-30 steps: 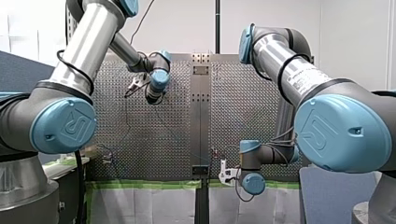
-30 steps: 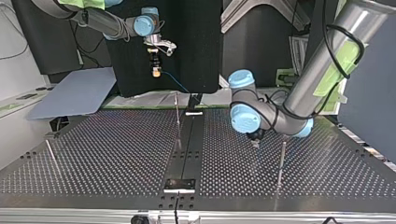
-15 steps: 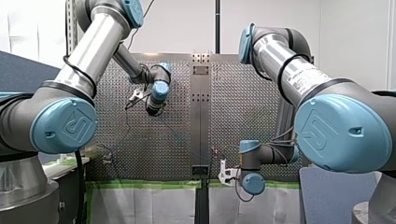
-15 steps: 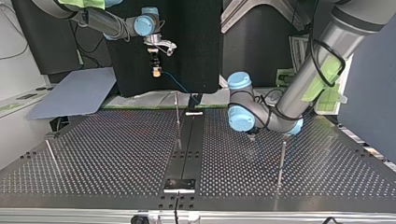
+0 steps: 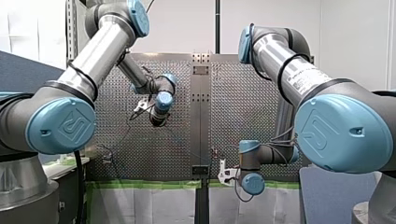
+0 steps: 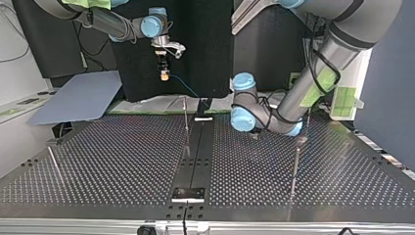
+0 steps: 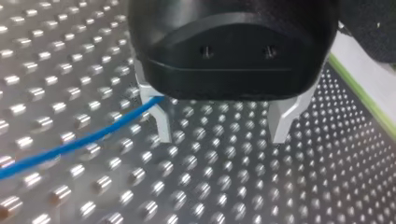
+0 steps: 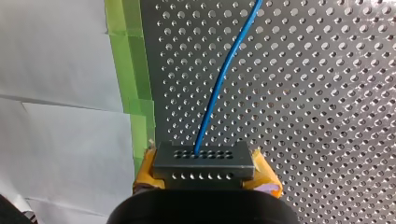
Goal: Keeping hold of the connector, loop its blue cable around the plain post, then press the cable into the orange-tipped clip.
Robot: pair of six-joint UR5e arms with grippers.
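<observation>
My right hand (image 8: 204, 171) clamps the connector (image 8: 204, 161) above the tabletop (image 6: 122, 161) at 11 o'clock in the top view, but my left hand (image 7: 223, 135) is released and the blue cable (image 7: 79, 142) lies only beside one finger, so it may slip free.

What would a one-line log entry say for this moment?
right gripper: shut on connector | blue cable: trails over perforated table | left gripper: open above table, cable beside one finger

Perforated metal table (image 6: 122, 161): black strip (image 6: 195, 152) down the middle. One thin metal post (image 6: 186, 125) upright beside the strip, second post (image 6: 294, 171) at top view's right, third post (image 6: 55, 164) at left. Green tape (image 8: 130, 70) lines one edge.
</observation>
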